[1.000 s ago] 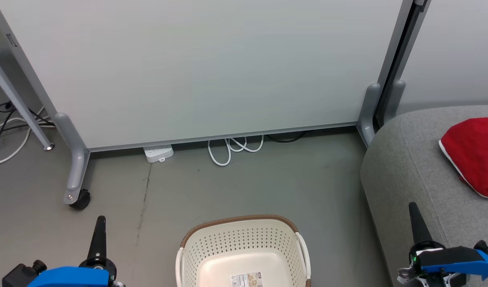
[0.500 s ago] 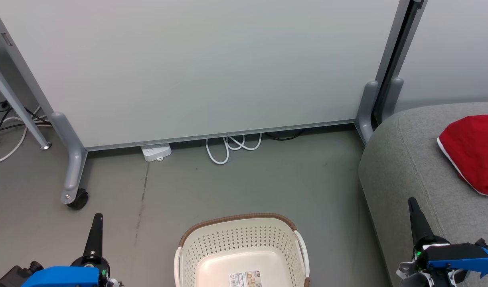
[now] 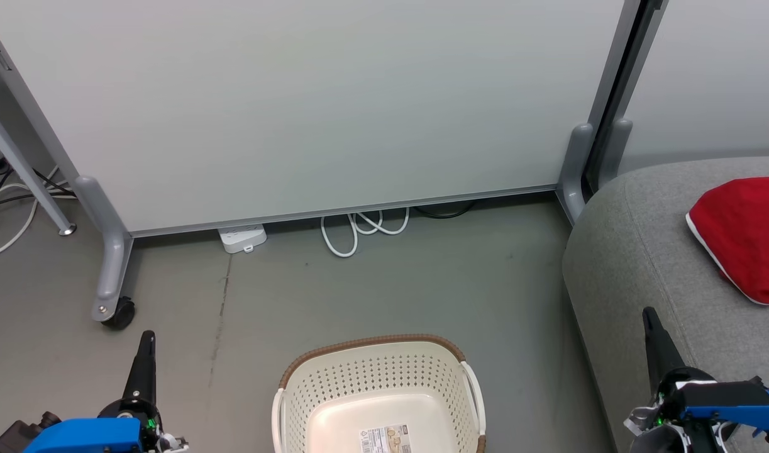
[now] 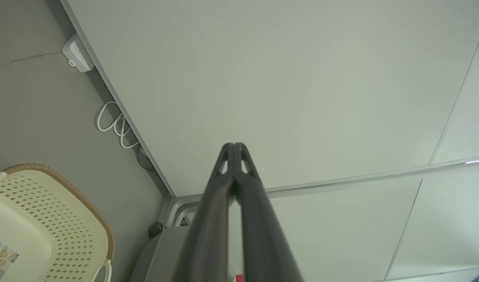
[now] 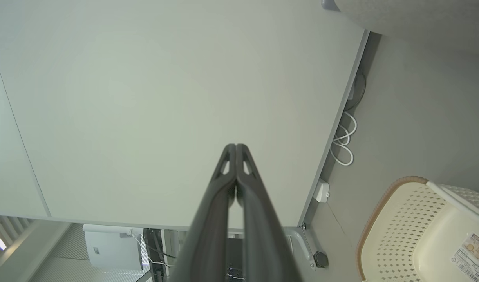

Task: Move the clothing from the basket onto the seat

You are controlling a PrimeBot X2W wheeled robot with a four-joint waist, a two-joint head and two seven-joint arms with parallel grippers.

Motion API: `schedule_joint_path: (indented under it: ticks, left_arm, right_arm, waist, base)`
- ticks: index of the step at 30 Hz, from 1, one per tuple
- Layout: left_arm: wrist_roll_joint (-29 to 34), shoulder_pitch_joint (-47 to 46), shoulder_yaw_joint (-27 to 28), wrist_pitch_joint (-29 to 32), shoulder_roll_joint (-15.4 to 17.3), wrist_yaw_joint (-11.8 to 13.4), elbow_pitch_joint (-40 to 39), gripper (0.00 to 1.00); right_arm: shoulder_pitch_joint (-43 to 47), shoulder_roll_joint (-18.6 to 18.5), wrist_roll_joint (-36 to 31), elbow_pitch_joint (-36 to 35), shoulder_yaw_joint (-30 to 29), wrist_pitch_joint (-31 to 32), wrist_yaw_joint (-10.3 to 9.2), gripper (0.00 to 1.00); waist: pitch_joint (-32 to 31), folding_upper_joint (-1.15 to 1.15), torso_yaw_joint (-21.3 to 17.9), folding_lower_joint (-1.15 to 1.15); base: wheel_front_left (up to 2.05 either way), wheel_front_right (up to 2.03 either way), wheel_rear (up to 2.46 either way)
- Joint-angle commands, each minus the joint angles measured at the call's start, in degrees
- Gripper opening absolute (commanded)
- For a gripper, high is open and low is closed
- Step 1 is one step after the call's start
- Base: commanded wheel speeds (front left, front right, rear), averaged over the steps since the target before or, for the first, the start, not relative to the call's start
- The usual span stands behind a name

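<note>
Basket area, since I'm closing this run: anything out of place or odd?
Nothing stands out: the basket stands upright, bare inside as far as shown, and a red garment lies on the seat.

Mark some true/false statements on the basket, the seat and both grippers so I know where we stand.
1. A red garment lies on the seat. True.
2. The basket holds clothing. False: its visible inside is bare apart from a paper label.
3. The left gripper is shut and empty. True.
4. The right gripper is open. False: its fingers are together, holding nothing.
5. The basket stands on the seat. False: it stands on the floor, apart from the seat.
</note>
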Motion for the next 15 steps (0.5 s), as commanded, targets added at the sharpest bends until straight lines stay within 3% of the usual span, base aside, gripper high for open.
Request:
schedule_joint_path:
  ticks: [1,15]
  left_arm:
    - [-0.97,-0.95,0.31,0.38,0.31,-0.35,-0.45,0.0]
    - [-6.43,-1.1,1.29,1.85,0.33,-0.83,-0.56,0.0]
  right_arm:
    - [-1.1,0.15,1.02,-0.43,-0.16,0.35,0.0,0.0]
    - [-1.3,0.31,6.92,-0.65,-0.5,1.9,0.0,0.0]
  waist:
    - [0.03,0.0,-0.03,0.0]
    - [0.42,0.0,-0.42,0.0]
  base:
    - [0.0,0.0,0.0]
    - [0.0,0.0,0.0]
